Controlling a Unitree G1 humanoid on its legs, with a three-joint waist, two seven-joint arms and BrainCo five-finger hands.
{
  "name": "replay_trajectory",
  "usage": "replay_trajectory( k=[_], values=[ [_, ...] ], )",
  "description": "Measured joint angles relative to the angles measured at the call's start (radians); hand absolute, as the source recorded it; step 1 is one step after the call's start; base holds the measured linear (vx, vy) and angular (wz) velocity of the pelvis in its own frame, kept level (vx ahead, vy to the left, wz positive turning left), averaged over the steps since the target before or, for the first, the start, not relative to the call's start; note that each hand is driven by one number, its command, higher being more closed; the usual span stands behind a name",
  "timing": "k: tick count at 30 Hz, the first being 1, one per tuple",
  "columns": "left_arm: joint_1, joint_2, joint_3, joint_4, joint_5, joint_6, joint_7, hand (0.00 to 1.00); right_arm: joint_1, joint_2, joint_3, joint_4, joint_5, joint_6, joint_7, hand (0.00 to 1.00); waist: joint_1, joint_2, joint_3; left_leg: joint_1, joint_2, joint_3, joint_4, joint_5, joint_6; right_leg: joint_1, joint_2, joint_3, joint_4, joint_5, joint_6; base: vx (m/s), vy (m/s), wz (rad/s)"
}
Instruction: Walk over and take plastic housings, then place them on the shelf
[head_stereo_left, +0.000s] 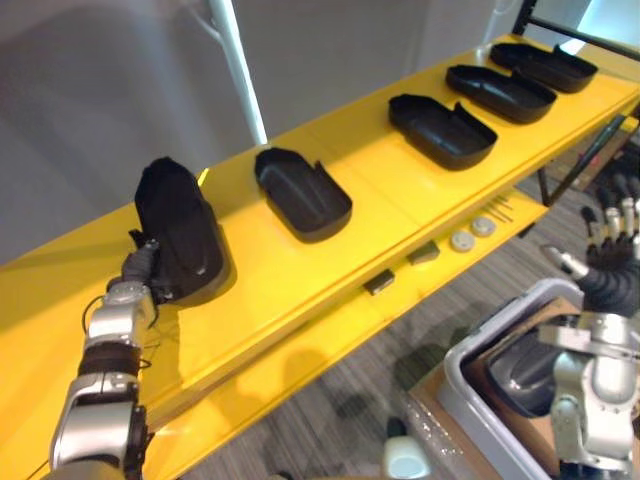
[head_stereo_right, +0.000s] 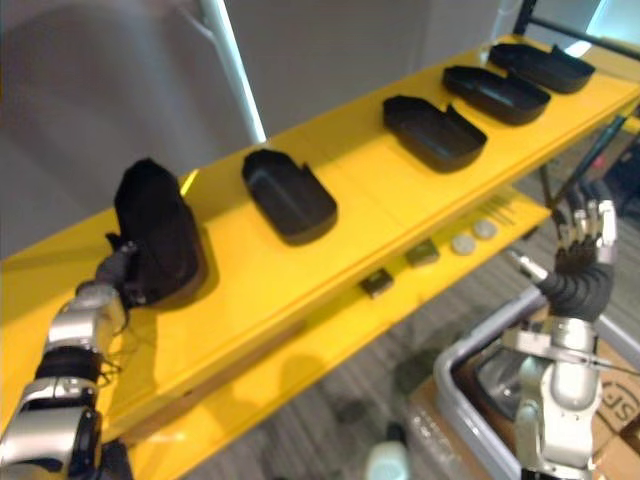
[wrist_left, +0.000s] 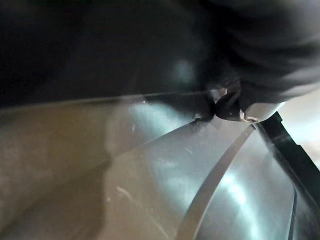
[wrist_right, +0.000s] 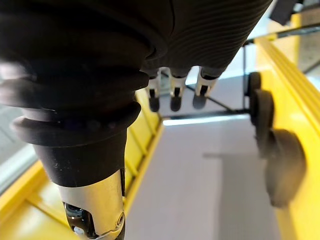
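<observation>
left hand (head_stereo_left: 140, 268) rests against the near end of the black housing (head_stereo_left: 180, 232) on the yellow shelf (head_stereo_left: 300, 280); if it grips, i cannot tell. right hand (head_stereo_right: 582, 238) is raised, fingers straight, holding nothing. the housing's long axis runs across the shelf, away from the hand.

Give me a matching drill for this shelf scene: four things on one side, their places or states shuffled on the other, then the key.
1 left hand
2 right hand
3 grey bin
4 round discs

A on the lower yellow ledge
B raised, fingers straight, holding nothing
C against the leftmost housing on the shelf
D below the right hand, a dark housing inside

Pairs: 1-C, 2-B, 3-D, 4-A
</observation>
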Motion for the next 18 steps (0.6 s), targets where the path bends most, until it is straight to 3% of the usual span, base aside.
replay_trajectory(
  k=[4, 8, 10, 18],
  values=[
    [-0.016, 0.034, -0.002, 0.036, 0.072, 0.073, -0.041, 1.00, 0.000, -0.001, 0.017, 0.026, 0.043, 0.014, 0.015, 0.00, -0.005, 0.007, 0.015, 0.009, 0.001, 0.002, -0.001, 0.000, 0.000, 0.000, 0.001, 0.007, 0.019, -0.011, 0.001, -0.06, -0.021, -0.04],
    [-0.053, 0.038, -0.002, 0.076, 0.135, 0.098, -0.061, 1.00, -0.002, -0.001, 0.051, 0.026, 0.119, 0.020, 0.015, 0.00, -0.003, 0.007, 0.019, 0.009, 0.001, 0.001, 0.000, 0.000, 0.001, -0.001, 0.001, 0.006, 0.023, -0.011, 0.001, -0.01, -0.003, 0.00],
    [-0.066, 0.041, -0.002, 0.087, 0.161, 0.132, -0.078, 1.00, -0.006, 0.000, 0.071, 0.026, 0.128, 0.020, 0.013, 0.00, -0.003, 0.006, 0.020, 0.008, 0.001, 0.001, 0.001, 0.000, 0.001, -0.001, 0.001, 0.005, 0.022, -0.010, 0.002, 0.00, 0.000, 0.00],
    [-0.084, 0.072, 0.005, 0.092, 0.252, 0.146, -0.112, 1.00, -0.013, 0.003, 0.102, 0.026, 0.126, 0.017, 0.008, 0.00, -0.001, 0.001, 0.024, -0.008, 0.008, -0.015, 0.012, 0.000, 0.001, 0.006, 0.001, -0.018, 0.007, -0.009, 0.001, 0.02, -0.001, 0.07]
  ],
)
